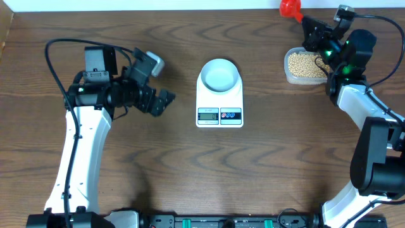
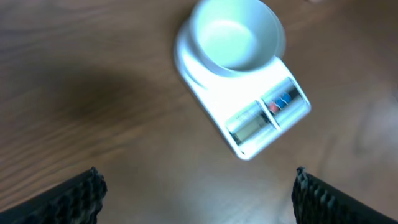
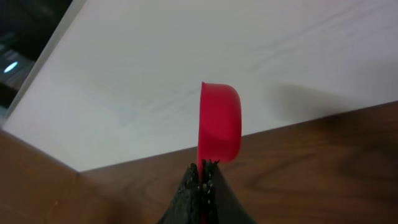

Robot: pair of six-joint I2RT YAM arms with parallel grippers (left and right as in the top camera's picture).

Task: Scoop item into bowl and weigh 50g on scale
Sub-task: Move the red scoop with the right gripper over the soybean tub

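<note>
Right gripper (image 3: 202,169) clamping red scoop (image 3: 221,127) at far table (image 3: 323,155) edge

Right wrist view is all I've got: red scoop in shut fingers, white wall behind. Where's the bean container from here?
Observer: Overhead shows the clear container of beans on the table's right side, with the red scoop held beyond it at the far edge.
Operator: Bowl on the scale?
Observer: Yes, the bowl sits on the scale mid-table, left of the container.
Operator: Anything in it?
Observer: Left wrist view shows it empty.
Operator: Left arm blocking?
Observer: No, the left gripper is open, off to the scale's left and apart from it.
</note>
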